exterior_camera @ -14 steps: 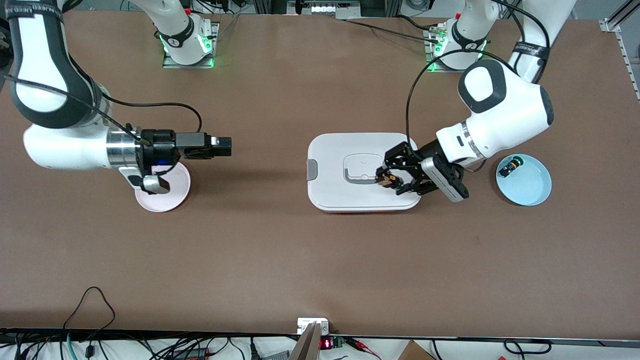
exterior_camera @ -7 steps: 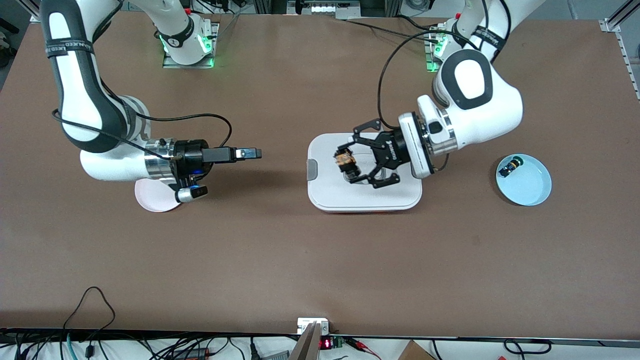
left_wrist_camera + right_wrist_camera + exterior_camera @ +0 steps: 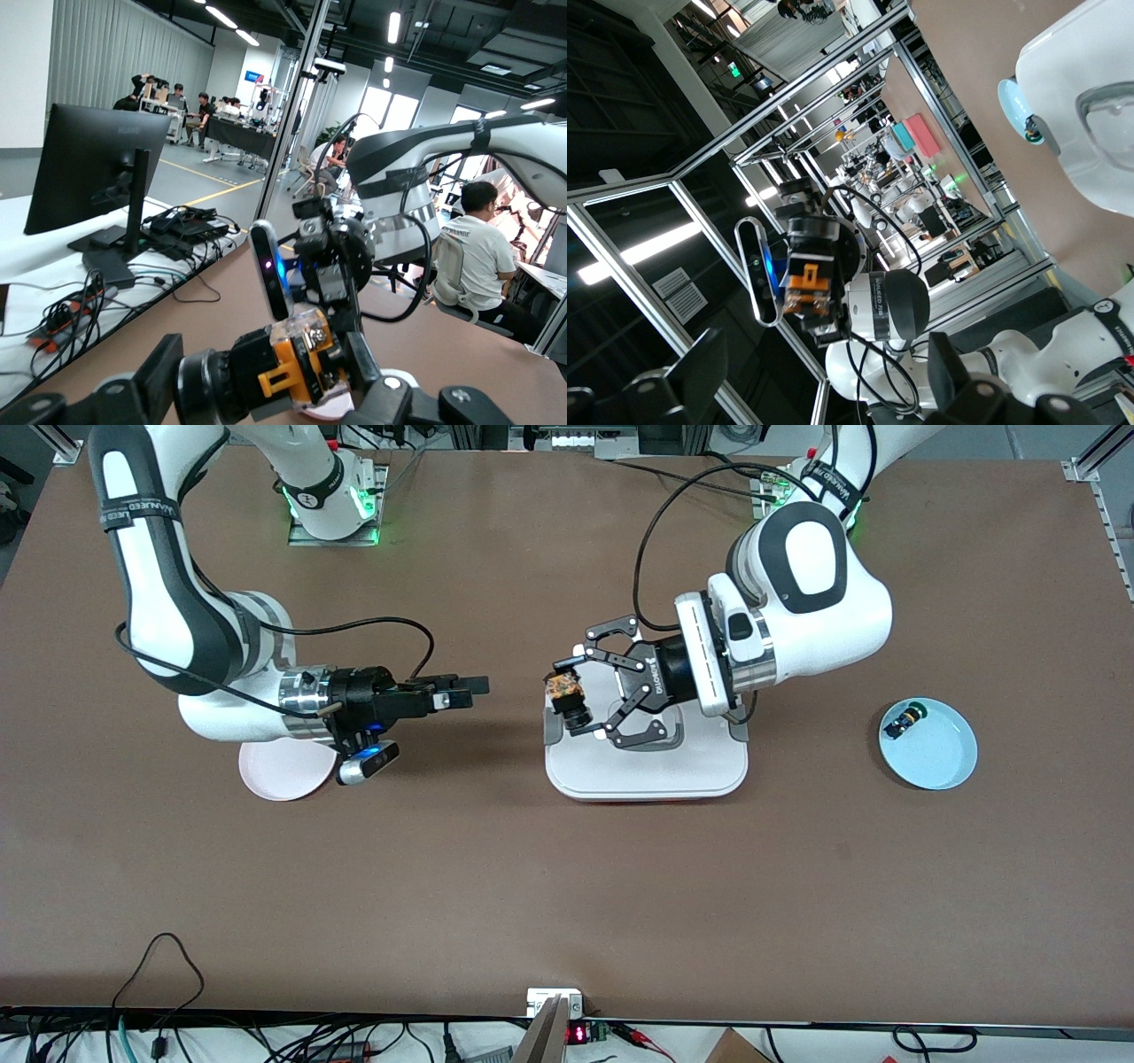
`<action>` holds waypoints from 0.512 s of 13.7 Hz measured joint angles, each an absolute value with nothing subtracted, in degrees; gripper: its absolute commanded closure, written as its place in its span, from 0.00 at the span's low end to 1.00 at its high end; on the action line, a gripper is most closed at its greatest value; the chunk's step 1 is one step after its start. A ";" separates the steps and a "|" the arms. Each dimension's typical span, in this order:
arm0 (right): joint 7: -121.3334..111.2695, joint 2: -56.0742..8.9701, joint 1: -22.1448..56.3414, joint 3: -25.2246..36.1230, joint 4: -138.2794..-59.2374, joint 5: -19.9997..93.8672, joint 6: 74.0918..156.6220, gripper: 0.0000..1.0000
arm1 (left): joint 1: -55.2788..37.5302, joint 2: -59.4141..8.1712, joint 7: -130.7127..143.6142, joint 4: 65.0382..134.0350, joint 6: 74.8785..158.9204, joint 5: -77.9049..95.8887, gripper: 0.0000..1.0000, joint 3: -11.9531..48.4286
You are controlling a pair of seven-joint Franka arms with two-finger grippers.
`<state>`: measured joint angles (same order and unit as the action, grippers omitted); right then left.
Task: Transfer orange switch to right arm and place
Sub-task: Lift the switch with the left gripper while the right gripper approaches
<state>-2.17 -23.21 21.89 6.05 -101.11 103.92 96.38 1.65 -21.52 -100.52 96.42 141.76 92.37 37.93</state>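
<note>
Table [image 3: 549,886]: brown, seen from a high camera facing two white arms; an open workshop with desks and people shows in the wrist views.
Box [image 3: 647,766]: flat white lidded container at mid-table.
Left end effector [image 3: 576,700]: wide black linkage claw, held sideways in the air over the box's edge toward the right arm's end; fingers clamped on the switch.
Switch [image 3: 564,689]: small black body with orange parts, gripped in the left end effector above the box; also seen close in the left wrist view [image 3: 297,367].
Right end effector [image 3: 461,688]: narrow black fingers, pointing at the switch, over bare table between the pink plate and the box; fingers apart, gripping nothing.
Pink plate [image 3: 266,775]: under the right wrist.
Blue dish [image 3: 939,757]: toward the left arm's end, holding a second small switch [image 3: 905,718].
</note>
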 measured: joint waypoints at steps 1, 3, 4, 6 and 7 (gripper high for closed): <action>-2.12 -23.39 22.76 6.04 -101.11 104.38 96.38 0.00 | 0.90 -22.17 -101.07 95.32 141.96 92.54 1.00 37.92; -2.12 -23.47 24.29 6.03 -101.09 104.75 96.43 0.00 | -0.33 -23.40 -102.12 93.93 142.58 94.05 1.00 37.92; -2.13 -23.47 24.68 6.03 -101.02 104.89 96.43 0.00 | -0.78 -23.88 -102.51 93.63 142.64 94.52 1.00 37.91; -2.13 -23.37 24.75 6.16 -100.65 105.41 96.43 0.00 | -1.46 -24.41 -102.73 93.18 142.77 94.82 1.00 37.91; -2.12 -23.28 24.72 6.29 -100.40 106.60 96.40 0.00 | -1.55 -24.52 -102.73 92.87 142.78 94.83 1.00 37.91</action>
